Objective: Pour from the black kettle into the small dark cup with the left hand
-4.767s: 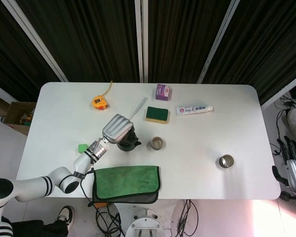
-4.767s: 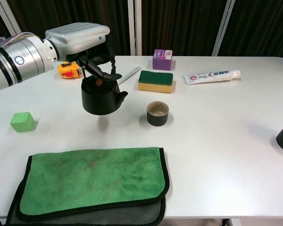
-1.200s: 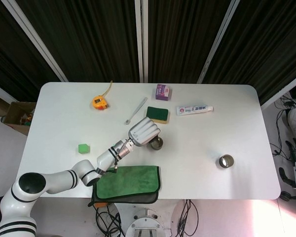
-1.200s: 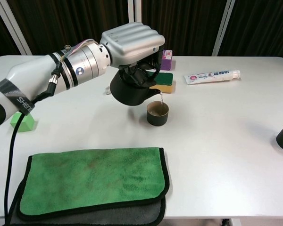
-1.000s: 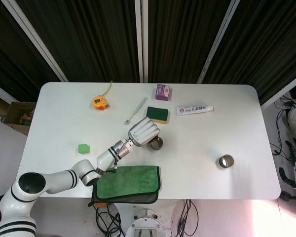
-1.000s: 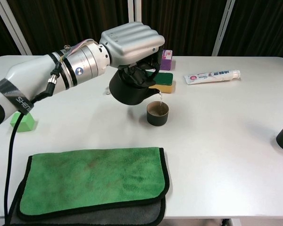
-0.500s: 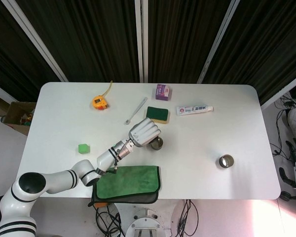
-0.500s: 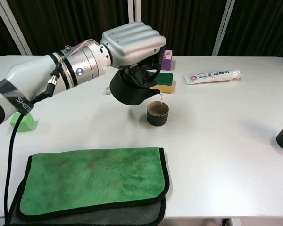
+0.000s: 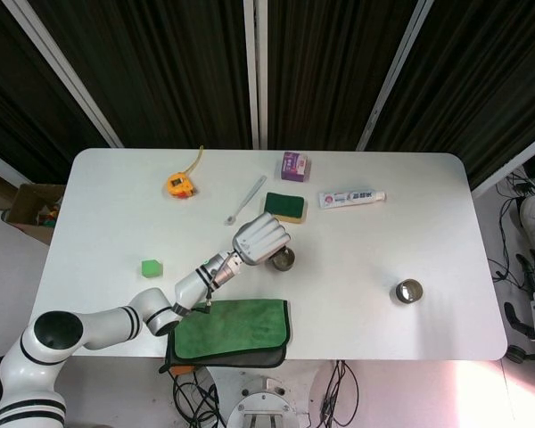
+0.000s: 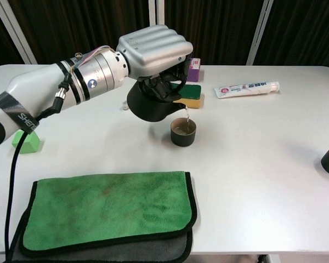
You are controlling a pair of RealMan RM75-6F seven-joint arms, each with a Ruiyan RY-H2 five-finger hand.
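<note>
Left hand (image 10: 153, 46) grasping black kettle (image 10: 151, 101), tilted, spout over small dark cup (image 10: 183, 132).
Thin stream now visible; tilt barely changed from half a second ago, pour ongoing. Right hand barely in view, state unclear.

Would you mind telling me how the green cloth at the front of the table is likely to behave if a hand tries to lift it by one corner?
The green cloth looks soft and plush, so it would probably droop rather than stay flat. It lies folded over a grey layer, so lifting one corner may unfold it. It likely weighs little.
</note>
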